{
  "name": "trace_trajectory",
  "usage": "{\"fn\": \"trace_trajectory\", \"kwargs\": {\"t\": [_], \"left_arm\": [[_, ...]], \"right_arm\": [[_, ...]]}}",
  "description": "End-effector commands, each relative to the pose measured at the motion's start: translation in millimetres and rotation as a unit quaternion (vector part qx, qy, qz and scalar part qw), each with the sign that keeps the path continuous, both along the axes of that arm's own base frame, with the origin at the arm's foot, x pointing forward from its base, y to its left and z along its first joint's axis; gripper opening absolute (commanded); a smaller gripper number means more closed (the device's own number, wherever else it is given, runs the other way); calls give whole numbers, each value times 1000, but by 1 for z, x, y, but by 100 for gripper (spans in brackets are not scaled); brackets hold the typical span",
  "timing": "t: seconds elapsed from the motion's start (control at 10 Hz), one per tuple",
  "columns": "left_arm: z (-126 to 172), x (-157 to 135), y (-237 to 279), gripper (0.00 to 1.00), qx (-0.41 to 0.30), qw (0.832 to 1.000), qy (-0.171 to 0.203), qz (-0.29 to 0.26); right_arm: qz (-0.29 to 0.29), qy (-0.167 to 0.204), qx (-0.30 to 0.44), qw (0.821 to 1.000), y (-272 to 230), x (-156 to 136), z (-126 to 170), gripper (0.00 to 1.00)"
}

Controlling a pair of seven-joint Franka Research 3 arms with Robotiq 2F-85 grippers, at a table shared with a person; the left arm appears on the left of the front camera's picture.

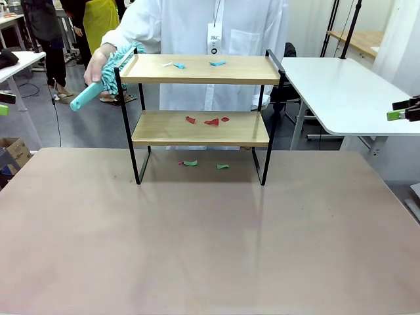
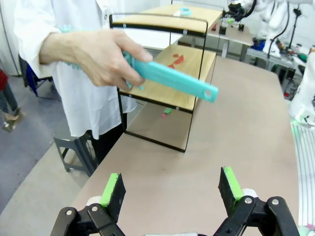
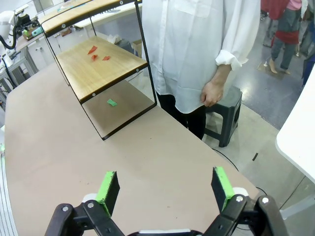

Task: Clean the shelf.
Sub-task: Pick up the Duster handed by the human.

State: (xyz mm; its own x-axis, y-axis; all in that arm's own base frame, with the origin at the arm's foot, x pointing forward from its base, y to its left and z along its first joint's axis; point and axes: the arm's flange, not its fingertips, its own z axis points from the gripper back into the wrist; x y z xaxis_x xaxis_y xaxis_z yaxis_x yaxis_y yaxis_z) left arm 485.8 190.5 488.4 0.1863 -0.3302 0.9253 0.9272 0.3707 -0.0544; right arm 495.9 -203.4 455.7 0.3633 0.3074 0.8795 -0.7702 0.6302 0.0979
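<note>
Now: person's hand point(image 1: 98, 63) holds teal duster point(image 1: 108, 77) at the left end of the shelf point(image 1: 164, 128), far-middle of the tabletop point(image 1: 210, 249).
Left gripper point(image 2: 170, 191) and right gripper point(image 3: 165, 189) both spread, empty, well apart from it. Risk: sweeping could scatter paper scraps point(image 1: 210, 121) onto the tabletop, or nudge the light shelf.

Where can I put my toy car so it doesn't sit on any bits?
The tan table in front of the shelf is bare. So is the top board's right end, past the blue scraps. Crowded: red scraps mid lower board, green scraps under the shelf, and the top's left end, where a hand holds a duster.
</note>
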Motion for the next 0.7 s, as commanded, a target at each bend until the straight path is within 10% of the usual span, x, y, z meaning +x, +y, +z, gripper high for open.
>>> {"fn": "trace_trajectory", "kwargs": {"t": [0.0,0.2,0.6], "left_arm": [[54,-9,-23,100,34,998,41,43],[107,-22,-46,100,87,991,42,94],[164,-49,-119,100,179,950,162,199]], "right_arm": [[1,-1,-1,1000,2,0,1,100],[1,-1,-1,1000,2,0,1,100],[1,-1,-1,1000,2,0,1,100]]}}
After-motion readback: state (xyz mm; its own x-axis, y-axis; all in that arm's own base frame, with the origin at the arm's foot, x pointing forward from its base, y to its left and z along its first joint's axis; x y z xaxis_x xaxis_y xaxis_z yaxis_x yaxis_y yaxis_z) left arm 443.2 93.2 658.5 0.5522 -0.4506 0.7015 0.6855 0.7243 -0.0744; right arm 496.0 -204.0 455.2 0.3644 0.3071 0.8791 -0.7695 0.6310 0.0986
